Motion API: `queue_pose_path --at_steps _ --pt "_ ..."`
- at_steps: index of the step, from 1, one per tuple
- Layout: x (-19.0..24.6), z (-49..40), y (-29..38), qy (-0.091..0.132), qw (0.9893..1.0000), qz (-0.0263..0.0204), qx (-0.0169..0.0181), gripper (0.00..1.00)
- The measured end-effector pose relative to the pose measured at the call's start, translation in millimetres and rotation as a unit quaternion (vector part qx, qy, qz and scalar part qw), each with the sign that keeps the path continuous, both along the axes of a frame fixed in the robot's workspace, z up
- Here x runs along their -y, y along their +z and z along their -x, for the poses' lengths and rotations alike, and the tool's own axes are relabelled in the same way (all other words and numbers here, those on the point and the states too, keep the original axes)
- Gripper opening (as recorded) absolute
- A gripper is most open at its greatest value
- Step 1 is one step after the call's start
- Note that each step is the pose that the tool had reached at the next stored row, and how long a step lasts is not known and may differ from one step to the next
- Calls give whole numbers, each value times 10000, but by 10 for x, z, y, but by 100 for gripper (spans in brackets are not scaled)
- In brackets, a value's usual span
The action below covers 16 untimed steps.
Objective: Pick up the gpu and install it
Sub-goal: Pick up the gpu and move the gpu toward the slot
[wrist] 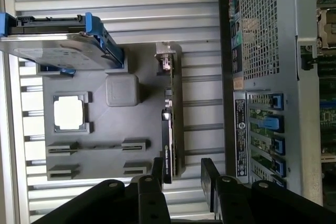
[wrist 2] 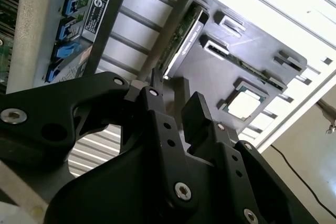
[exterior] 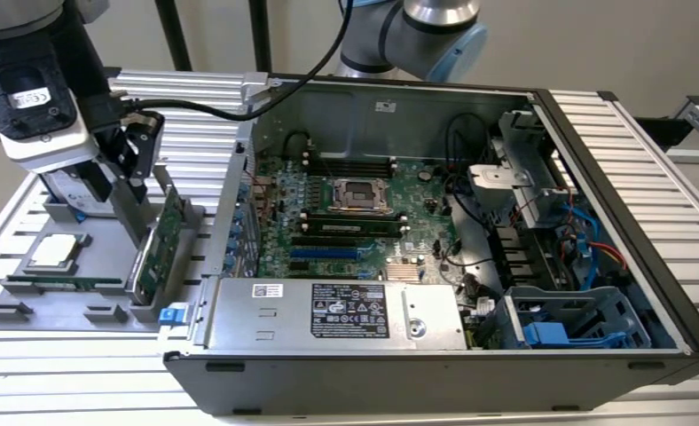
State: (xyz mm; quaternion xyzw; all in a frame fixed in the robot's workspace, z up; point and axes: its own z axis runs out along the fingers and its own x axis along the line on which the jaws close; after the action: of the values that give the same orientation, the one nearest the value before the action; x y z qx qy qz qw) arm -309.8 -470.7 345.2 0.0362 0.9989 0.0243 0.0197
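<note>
My arm [exterior: 427,22]: silver-grey round links, w/ a pale blue cap [exterior: 466,46] on one joint. Wrist block [exterior: 44,138] is white/lt grey w/ rounded corners, and a black module [exterior: 24,89] w/ a white label sits on it. A black cable [exterior: 214,111] comes off the wrist end and loops up twd the arm. Gripper [exterior: 140,173] is matte black throughout. In both wrist views the gripper [wrist 2: 176,95] [wrist: 182,167] has chunky flat links, its fingers [wrist 2: 157,124] have rows of small round holes, and silver hex-socket screws [wrist 2: 182,191] mark the pivots.
</note>
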Motion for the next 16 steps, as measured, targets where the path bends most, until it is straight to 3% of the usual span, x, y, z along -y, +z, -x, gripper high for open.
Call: queue_pose_path --at_steps 16 --pt "-9 0 -71 0 10000 1 1 100"
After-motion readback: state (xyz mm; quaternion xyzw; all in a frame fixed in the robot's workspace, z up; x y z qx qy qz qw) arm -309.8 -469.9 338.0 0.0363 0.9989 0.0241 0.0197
